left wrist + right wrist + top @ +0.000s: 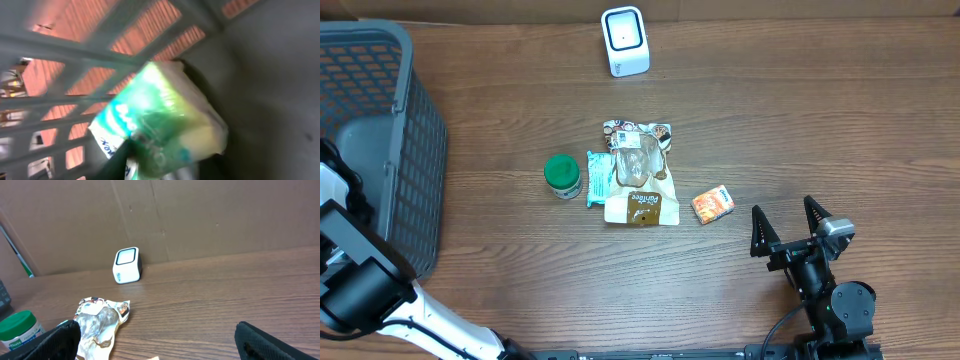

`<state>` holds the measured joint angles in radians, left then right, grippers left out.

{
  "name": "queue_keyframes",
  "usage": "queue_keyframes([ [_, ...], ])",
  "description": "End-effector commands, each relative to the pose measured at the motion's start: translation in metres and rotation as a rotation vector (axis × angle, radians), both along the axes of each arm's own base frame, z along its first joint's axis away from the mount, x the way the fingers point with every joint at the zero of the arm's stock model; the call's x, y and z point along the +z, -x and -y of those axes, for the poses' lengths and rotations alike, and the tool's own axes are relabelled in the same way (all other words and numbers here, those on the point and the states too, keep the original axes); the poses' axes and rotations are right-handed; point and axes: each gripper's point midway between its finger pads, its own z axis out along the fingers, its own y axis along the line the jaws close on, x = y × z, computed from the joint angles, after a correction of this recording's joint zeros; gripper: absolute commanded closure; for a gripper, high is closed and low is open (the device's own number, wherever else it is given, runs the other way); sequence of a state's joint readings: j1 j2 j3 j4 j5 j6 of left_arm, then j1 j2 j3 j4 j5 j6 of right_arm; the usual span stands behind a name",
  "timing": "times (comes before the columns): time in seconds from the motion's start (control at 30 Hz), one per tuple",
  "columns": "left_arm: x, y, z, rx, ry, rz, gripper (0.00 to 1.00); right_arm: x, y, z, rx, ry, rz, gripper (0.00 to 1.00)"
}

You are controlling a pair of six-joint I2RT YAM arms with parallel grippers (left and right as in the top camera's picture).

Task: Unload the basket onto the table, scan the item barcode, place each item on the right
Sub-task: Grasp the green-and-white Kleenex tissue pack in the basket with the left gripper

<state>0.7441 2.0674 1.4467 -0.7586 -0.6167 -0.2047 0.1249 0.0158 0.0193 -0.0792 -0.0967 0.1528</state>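
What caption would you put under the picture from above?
A snack bag, green-lidded jar and orange box sit on the table near the white scanner; right claw open.

A white scanner (625, 40) with a dark-rimmed square window stood upright at the far edge of the tabletop (820, 120), well apart from the other items. Near the middle, a green-lidded jar (562, 175) stood upright with a teal packet (599, 178) just beside it. A flat clear-and-brown snack bag (640, 175) touched the packet, and a small orange box (712, 204) lay askew near the bag. A blurred green-and-white soft pack (160, 125) was held tilted in the left gripper inside the grey basket (260, 75), near its slatted wall.
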Motion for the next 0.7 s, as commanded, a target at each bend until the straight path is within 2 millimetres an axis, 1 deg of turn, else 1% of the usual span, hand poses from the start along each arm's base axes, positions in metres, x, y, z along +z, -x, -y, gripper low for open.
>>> queue_keyframes([
  [0.0,-0.032,0.006,0.010,0.016,0.073,-0.035,0.96,-0.004,-0.001,0.002,-0.011,0.005,-0.003,0.00],
  [0.1,-0.032,0.008,0.013,0.015,0.084,-0.044,0.96,-0.004,-0.001,0.002,-0.011,0.005,-0.003,0.00],
  [0.2,-0.029,0.009,0.019,0.007,0.107,-0.064,0.96,-0.004,-0.001,0.002,-0.011,0.005,-0.003,0.00],
  [0.27,-0.024,0.004,0.025,-0.007,0.123,-0.060,0.96,-0.004,-0.001,0.002,-0.011,0.005,-0.003,0.00],
  [0.37,-0.009,-0.015,0.036,-0.045,0.155,-0.009,0.96,-0.004,-0.001,0.002,-0.011,0.005,-0.003,0.00],
  [0.47,0.017,-0.043,0.051,-0.102,0.177,0.086,0.96,-0.004,-0.001,0.002,-0.011,0.005,-0.003,0.00],
  [0.57,0.045,-0.073,0.070,-0.176,0.213,0.202,0.96,-0.004,-0.001,0.002,-0.011,0.005,-0.003,0.00],
  [0.63,0.059,-0.087,0.083,-0.236,0.233,0.261,0.96,-0.004,-0.001,0.002,-0.011,0.005,-0.003,0.00],
  [0.67,0.065,-0.091,0.086,-0.255,0.232,0.273,0.96,-0.004,-0.001,0.002,-0.011,0.005,-0.003,0.00],
])
